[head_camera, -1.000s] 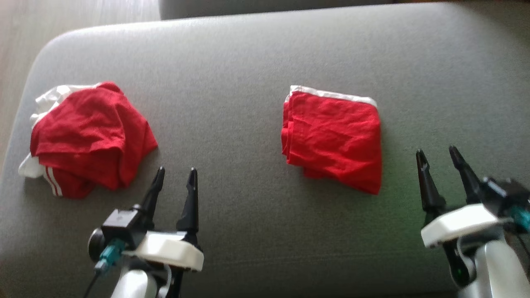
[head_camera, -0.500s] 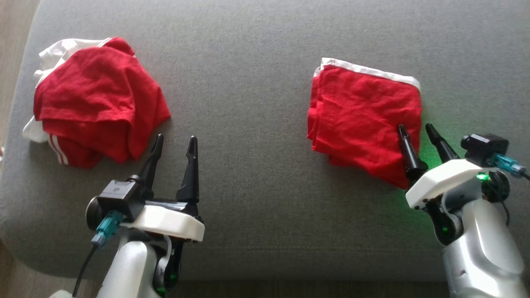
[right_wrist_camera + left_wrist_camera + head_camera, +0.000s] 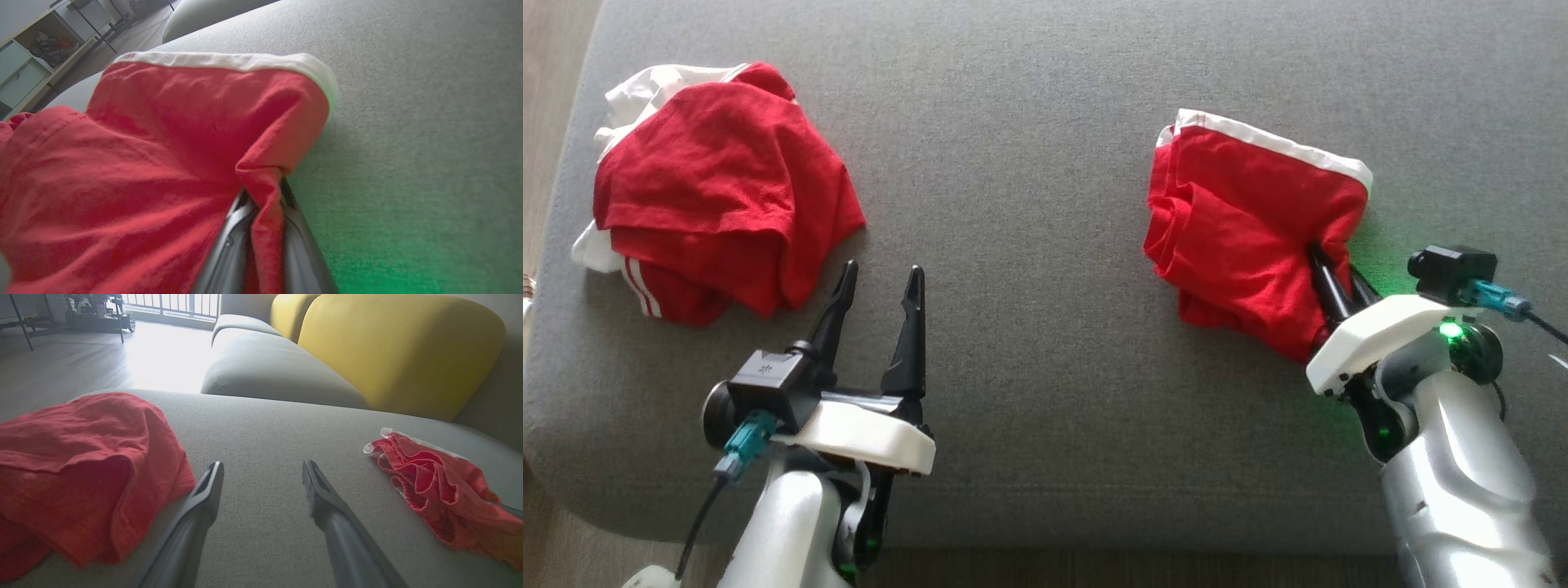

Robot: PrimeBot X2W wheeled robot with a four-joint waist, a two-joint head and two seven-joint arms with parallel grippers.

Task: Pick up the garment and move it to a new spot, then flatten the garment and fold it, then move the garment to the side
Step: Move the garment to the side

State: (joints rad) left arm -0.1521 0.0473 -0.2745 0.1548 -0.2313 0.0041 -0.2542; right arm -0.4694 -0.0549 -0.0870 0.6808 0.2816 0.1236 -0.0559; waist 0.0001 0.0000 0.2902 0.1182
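Our right gripper point(image 3: 1337, 268) pinches a fold at the lower-right edge of the folded red shorts point(image 3: 1241, 220), right of centre on the grey cushion point(image 3: 1029, 147); the cloth spreads up-left from it. Our left gripper point(image 3: 883, 273) gapes wide at lower left, well apart.

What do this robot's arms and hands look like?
Silvery-white forearms end in white wrist housings. The left tool and right tool each have two long, tapering black fingers, plus a small black camera with a teal plug and cable; green lights glow.
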